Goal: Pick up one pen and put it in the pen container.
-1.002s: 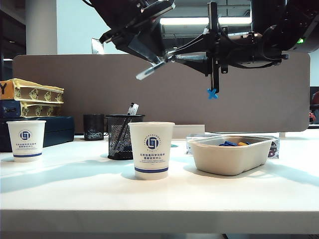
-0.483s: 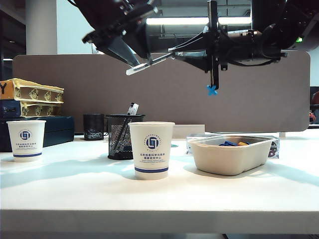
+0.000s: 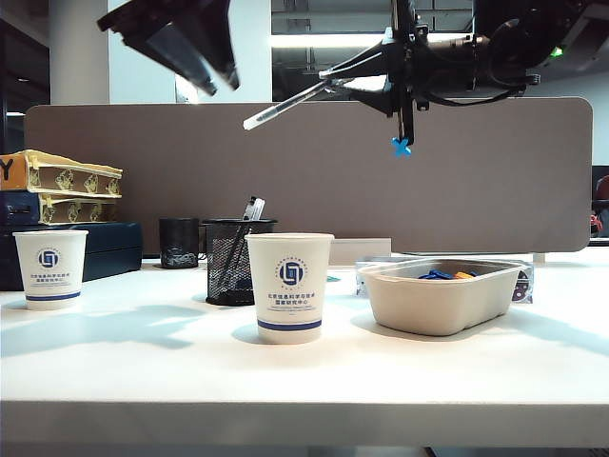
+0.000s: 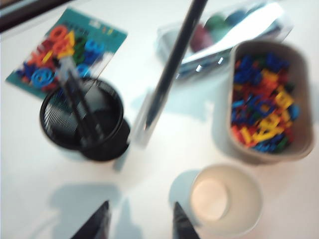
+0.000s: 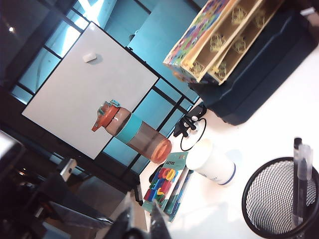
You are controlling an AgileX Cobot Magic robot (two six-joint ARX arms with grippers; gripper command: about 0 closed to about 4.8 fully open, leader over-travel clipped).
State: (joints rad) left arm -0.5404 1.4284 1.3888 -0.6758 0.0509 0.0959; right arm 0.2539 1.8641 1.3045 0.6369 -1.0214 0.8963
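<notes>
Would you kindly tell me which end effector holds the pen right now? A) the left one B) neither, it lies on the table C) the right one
C: the right end effector grips the pen high above the table; the left end effector stands open, apart.

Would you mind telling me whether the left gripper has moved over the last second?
Yes. The left gripper has let go of the pen and pulled up and leftward, away from the grey partition's top edge.

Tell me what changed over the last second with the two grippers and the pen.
The left gripper let go of the pen and pulled up and away to the left, jaws open. The right gripper keeps the pen pinched, slightly higher now. The pen container, cups and tray stayed put.
</notes>
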